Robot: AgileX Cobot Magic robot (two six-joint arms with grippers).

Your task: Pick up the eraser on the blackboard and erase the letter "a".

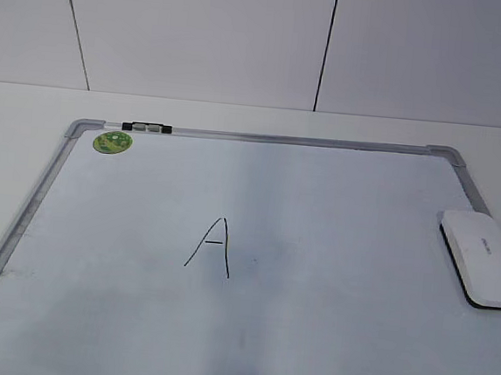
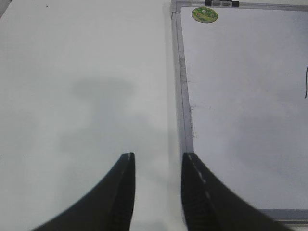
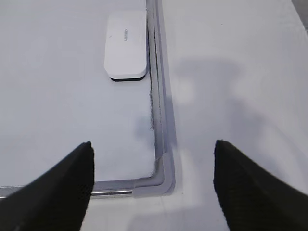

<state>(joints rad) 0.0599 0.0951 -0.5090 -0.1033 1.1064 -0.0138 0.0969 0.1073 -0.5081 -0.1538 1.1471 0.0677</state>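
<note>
The blackboard (image 1: 334,239) is a white board in a silver-grey frame, lying flat on a white table. The white eraser (image 1: 483,259) lies on its right edge, felt side down; it also shows in the right wrist view (image 3: 126,44). One black letter, a tall pointed capital "A" (image 1: 214,247), is at the board's middle. No lowercase "a" is in view. My left gripper (image 2: 157,155) is open and empty above the board's left frame (image 2: 182,96). My right gripper (image 3: 153,143) is wide open and empty above the board's near right corner (image 3: 161,173), short of the eraser.
A round green sticker (image 1: 112,142) is at the board's far left corner, also in the left wrist view (image 2: 204,14). A small black and grey clip (image 1: 147,128) sits on the far frame. A white panelled wall (image 1: 202,34) stands behind the table.
</note>
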